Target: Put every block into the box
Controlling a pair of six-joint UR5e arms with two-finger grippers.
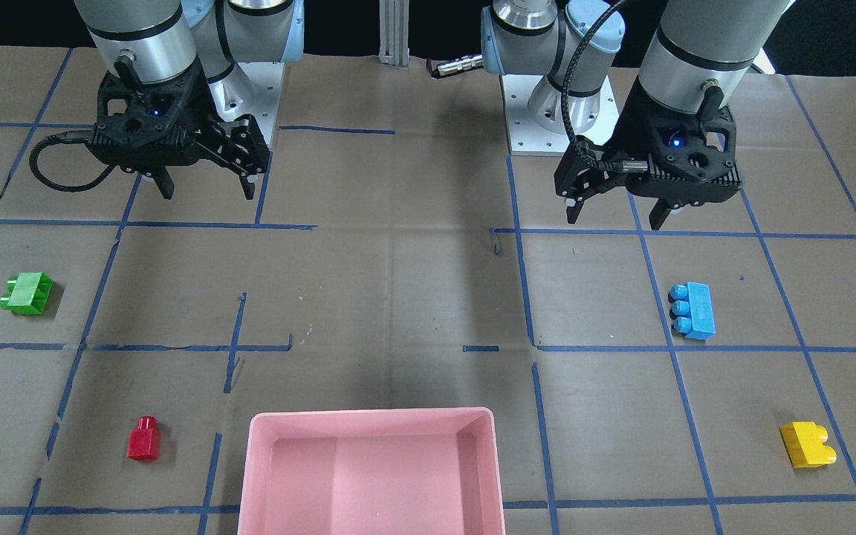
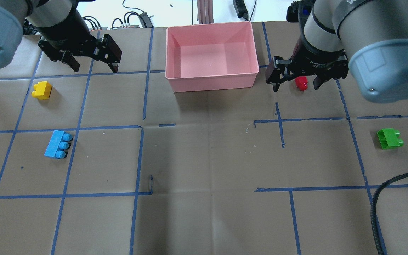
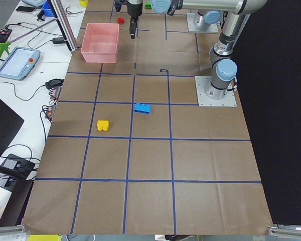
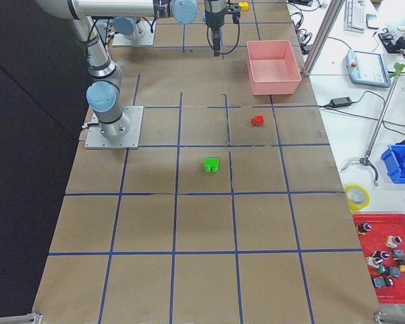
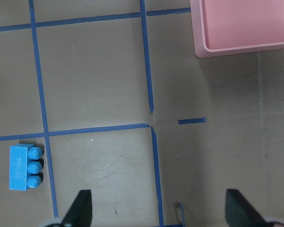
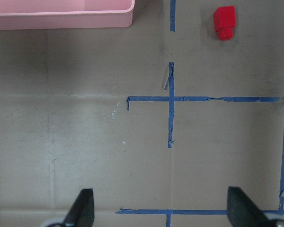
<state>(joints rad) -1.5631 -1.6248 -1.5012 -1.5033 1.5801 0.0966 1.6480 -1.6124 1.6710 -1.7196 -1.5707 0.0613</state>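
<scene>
1. The left gripper (image 1: pixel 614 219) hovers over the table (image 1: pixel 398 297) close to the robot's base. Its 2 fingers are spread wide with nothing between them.
2. The right gripper (image 1: pixel 209 192) hangs at about the same depth on the other side. It too is spread wide and holds nothing.
3. A little further out on the left side, the blue block (image 1: pixel 695 310) lies on its side on the brown paper. Its 3 studs point toward the middle of the table. In the left wrist view it sits ahead of the left finger and off to one side, apart from it.
4. At about the same depth on the right side, the green block (image 1: pixel 28 293) lies on its side. Its 2 studs point toward the table's outer right end.
5. Further out again, the yellow block (image 1: pixel 807 444) rests on the left side, well apart from the blue one.
6. The red block (image 1: pixel 144 440) lies on the right, near the box but not touching it, with its single stud turned back toward the robot.
7. Farthest out, the pink box (image 2: pixel 211 82) stands at the middle of the far edge, between the yellow and red blocks. All 4 blocks lie outside it on the table
</scene>
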